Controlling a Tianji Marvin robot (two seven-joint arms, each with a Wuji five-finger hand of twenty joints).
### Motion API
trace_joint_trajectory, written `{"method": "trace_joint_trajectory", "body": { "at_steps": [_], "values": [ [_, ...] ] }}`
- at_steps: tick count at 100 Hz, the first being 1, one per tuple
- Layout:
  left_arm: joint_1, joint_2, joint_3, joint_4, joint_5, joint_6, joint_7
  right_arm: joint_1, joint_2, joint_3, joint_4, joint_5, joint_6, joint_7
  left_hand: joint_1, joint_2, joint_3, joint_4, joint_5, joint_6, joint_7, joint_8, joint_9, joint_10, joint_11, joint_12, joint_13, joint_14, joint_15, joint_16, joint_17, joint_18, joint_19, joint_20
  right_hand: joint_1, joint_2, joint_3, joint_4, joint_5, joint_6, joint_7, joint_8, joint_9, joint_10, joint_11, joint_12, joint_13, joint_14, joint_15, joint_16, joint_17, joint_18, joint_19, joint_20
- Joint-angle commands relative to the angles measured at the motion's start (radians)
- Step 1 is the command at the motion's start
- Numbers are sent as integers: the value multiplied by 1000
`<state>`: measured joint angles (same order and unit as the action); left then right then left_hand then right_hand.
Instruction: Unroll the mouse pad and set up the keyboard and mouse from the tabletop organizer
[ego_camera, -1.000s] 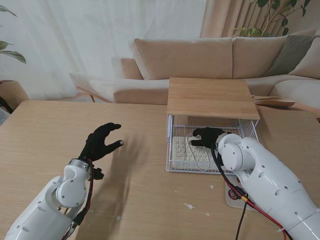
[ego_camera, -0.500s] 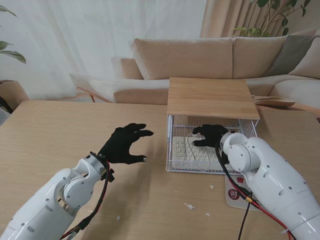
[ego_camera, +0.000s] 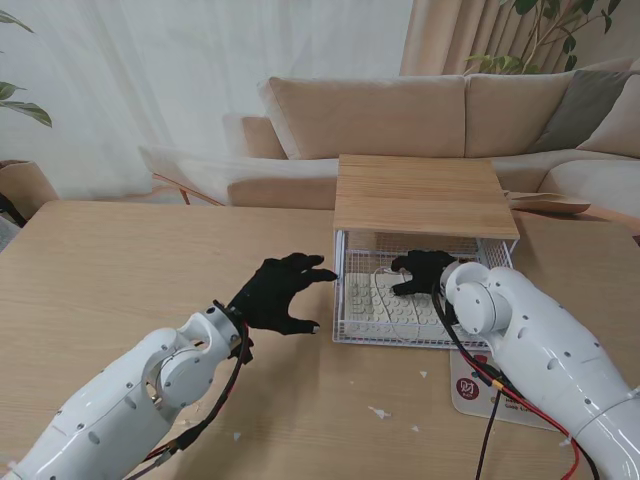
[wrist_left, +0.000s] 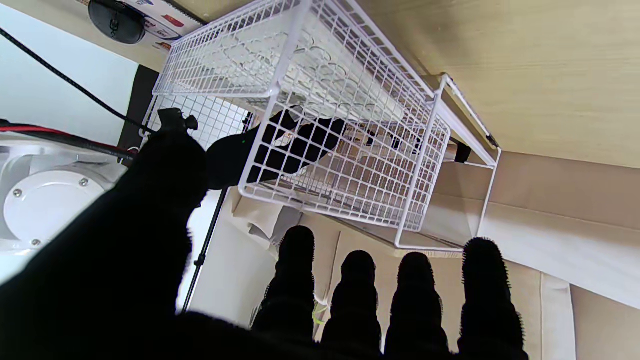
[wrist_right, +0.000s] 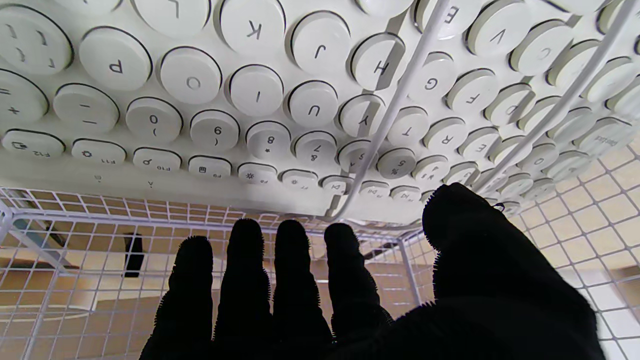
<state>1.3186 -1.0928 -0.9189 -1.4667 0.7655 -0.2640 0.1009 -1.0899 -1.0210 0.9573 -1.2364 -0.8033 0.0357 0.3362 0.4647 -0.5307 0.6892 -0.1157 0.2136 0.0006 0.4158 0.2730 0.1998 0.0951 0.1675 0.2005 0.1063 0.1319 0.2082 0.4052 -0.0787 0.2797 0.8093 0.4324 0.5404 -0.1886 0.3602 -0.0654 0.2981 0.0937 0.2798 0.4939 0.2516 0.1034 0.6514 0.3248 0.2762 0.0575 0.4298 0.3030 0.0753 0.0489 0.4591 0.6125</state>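
Note:
A white keyboard (ego_camera: 380, 300) with round keys lies in the white wire basket (ego_camera: 392, 340) of the organizer, under its wooden top (ego_camera: 418, 195). A thin white cable (wrist_right: 395, 110) crosses the keys (wrist_right: 250, 95). My right hand (ego_camera: 420, 272) is inside the basket, just over the keyboard, open with its fingers (wrist_right: 290, 280) straight and holding nothing. My left hand (ego_camera: 285, 292) hovers open outside the basket's left wall (wrist_left: 350, 165), fingers (wrist_left: 380, 295) spread toward it. A mouse pad shows under my right arm.
A white printed mouse pad lies on the table under my right arm. On it sits a dark rounded object (wrist_left: 115, 20); I cannot tell what it is. Small white scraps (ego_camera: 378, 411) dot the wood. A beige sofa (ego_camera: 400, 110) stands behind the table.
My left hand has swung right across the table and come up against the basket's left side. My right hand has stayed over the keyboard, shifting only slightly.

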Motion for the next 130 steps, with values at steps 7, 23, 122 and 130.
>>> {"method": "trace_joint_trajectory", "body": {
  "at_steps": [7, 23, 122, 130],
  "values": [
    [-12, -14, 17, 10, -8, 17, -8, 28, -9, -18, 19, 16, 1, 25, -20, -6, 22, 7, -21, -37, 19, 4, -35, 0, -25, 24, -40, -10, -27, 20, -5, -11, 23, -5, -43, -15, 18, 9, -17, -4, 1, 15, -22, -9, -7, -7, -29, -12, -11, -12, -15, -6, -30, -17],
    [-27, -16, 34, 18, -12, 18, -6, 57, -12, -47, 45, 44, 13, 33, -18, 11, 16, 9, -18, -52, 21, 4, -33, -1, -27, 32, -39, -12, -27, 24, -5, -11, 24, -7, -53, -14, 12, 9, 6, 5, 14, 23, 13, 0, -1, -5, 9, 14, 28, 6, -5, 14, -35, -10],
    [-44, -17, 55, 6, -29, 48, -36, 41, -23, 2, 10, 134, 39, 41, -13, 88, -16, 30, 1, -33, 22, 4, -16, -22, 3, 11, -32, -14, -10, 20, -6, -11, 40, -10, -12, 31, -53, 16, 202, 73, 65, 34, 297, 69, 233, 158, 262, 145, 413, 190, 137, 100, 116, 139],
    [-44, -17, 55, 6, -31, 51, -37, 44, -25, -1, 17, 131, 32, 27, -13, 89, -17, 30, 1, -33, 22, 4, -16, -24, 4, 9, -32, -15, -10, 20, -6, -11, 41, -10, -19, 27, -36, 14, 192, 61, 62, 29, 282, 60, 218, 163, 244, 133, 392, 181, 120, 88, 159, 138]
  ]
}}
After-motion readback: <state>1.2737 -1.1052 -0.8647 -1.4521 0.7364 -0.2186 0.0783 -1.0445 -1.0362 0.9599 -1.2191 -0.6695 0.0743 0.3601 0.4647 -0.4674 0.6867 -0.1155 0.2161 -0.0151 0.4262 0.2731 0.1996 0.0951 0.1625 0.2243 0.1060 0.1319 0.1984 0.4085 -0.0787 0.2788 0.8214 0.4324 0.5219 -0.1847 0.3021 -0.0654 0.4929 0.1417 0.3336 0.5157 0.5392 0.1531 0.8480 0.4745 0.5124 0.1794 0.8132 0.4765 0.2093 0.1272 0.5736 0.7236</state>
